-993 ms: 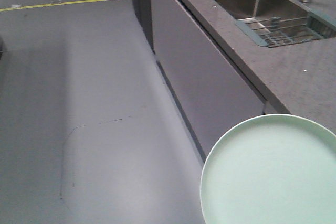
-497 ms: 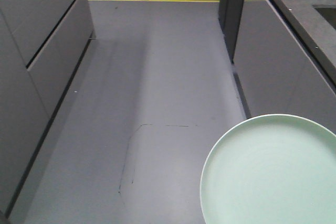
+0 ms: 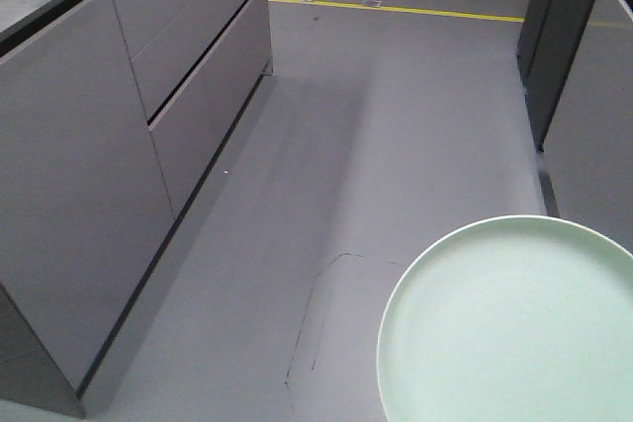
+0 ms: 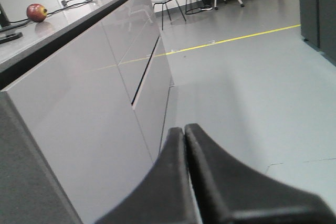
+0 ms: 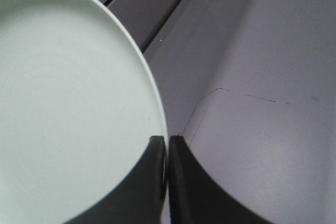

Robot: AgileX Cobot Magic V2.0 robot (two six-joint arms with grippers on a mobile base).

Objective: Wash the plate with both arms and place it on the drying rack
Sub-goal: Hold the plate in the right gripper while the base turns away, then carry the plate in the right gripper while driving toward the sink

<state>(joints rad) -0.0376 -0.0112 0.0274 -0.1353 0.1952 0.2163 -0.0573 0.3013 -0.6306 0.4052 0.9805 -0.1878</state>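
The plate (image 3: 509, 328) is held face-up over the grey floor (image 3: 396, 106), its rim pinched between the two black fingers of the right gripper (image 5: 167, 141). The left gripper (image 4: 184, 131) is pressed together on nothing, near grey cabinets (image 4: 89, 114).

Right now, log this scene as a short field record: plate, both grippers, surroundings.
plate: pale mint-green, face up, over the grey floor
right gripper: shut on the plate's rim
left gripper: shut, holding nothing
surroundings: grey cabinets, yellow floor line
drying rack: not in view
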